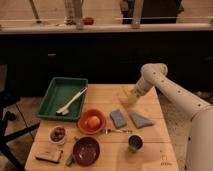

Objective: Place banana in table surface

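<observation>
The banana (125, 99) shows as a pale-yellow sliver right at the end effector (131, 94), low over the far right part of the desk (107, 97). Whether the end effector is clamped on it or loose, I cannot tell. It is probably light, soft and easily bruised, so best held gently at mid-length. The blue sponge (118, 118) lies just in front of the end effector.

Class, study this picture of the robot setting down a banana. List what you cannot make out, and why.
All in the camera view:
- Banana: pale blur merging with the gripper over the table's far right part; contact with the wood unclear.
- Robot arm: cut off at the right edge.
- Small bowl: dark contents too small to name.
- Flat thing at the front left corner: too blurred to identify.
</observation>
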{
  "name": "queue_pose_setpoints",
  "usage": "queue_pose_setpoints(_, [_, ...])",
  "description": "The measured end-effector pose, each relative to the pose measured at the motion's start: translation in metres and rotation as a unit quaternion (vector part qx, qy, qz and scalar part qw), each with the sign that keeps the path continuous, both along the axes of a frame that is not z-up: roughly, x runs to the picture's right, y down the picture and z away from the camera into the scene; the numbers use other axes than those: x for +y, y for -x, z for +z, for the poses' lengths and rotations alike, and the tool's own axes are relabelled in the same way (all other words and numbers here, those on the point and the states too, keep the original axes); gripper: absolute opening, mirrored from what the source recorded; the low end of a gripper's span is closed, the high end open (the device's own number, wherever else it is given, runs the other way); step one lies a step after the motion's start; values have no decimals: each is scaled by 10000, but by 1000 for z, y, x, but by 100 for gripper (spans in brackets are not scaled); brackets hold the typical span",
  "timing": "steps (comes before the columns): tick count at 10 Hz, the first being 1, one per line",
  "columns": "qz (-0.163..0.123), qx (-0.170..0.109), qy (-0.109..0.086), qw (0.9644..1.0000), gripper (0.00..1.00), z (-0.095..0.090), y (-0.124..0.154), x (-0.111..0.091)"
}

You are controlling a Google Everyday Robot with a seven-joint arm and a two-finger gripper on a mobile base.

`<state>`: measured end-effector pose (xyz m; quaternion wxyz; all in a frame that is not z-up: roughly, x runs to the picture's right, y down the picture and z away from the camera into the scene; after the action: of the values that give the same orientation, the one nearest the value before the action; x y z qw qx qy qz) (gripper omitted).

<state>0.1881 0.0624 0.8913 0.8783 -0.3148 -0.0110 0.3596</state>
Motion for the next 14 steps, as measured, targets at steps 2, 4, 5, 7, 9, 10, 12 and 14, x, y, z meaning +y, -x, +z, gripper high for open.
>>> queue_pose_setpoints(2, [-10,-38,30,10000,14,-1,2,3])
queue_pose_setpoints(4, [9,-71,62,10000,18,-2,-1,6])
queue_pose_setpoints(5, [18,-92,75,9999,21,-3,0,7])
queue_pose_setpoints(7, [16,-136,98,9999,26,-3,3,9])
queue_pose_setpoints(9, [33,-164,120,9998,27,-4,0,12])
queue_pose_setpoints(10, [37,-181,134,9997,27,-4,0,14])
queue_pose_setpoints(12, [44,-224,149,9996,27,-6,0,15])
queue_pose_setpoints(14, [46,-258,168,9995,27,-7,-1,17])
